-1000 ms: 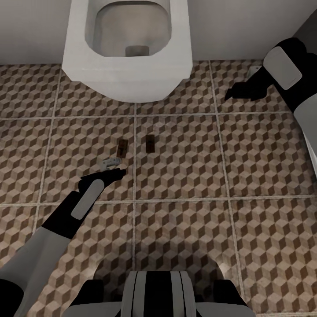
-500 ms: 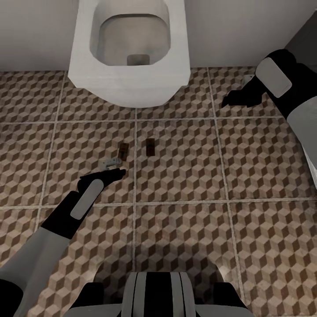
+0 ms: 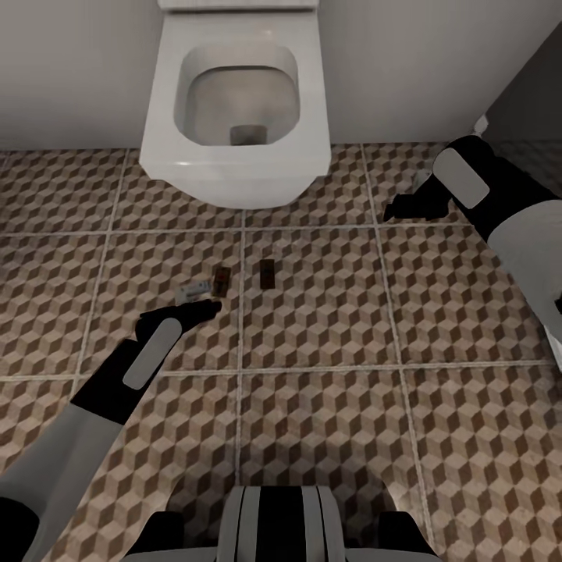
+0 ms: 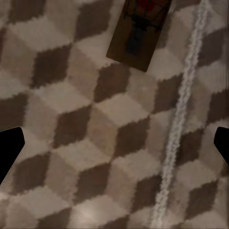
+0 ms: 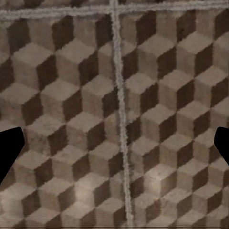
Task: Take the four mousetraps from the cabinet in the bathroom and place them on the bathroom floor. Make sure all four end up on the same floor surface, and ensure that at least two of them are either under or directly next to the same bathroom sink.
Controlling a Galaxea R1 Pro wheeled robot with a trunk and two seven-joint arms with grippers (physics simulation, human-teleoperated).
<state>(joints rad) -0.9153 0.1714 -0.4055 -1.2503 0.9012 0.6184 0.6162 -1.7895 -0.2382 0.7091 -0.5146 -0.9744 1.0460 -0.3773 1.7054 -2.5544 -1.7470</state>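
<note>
Two traps and lay on the floor before the toilet, no sink visible. Left gripper hung spread and empty; right likewise. Two seemingly remained.

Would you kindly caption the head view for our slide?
Left claw hovers by two mousetraps on patterned floor tiles before a white toilet.

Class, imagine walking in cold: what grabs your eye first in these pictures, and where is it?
First, the white toilet against the far wall, bowl open. Next, the cube-patterned bathroom floor all around. Then two small mousetraps lying side by side just before the toilet, with the left gripper beside them, jaws apart.
</note>
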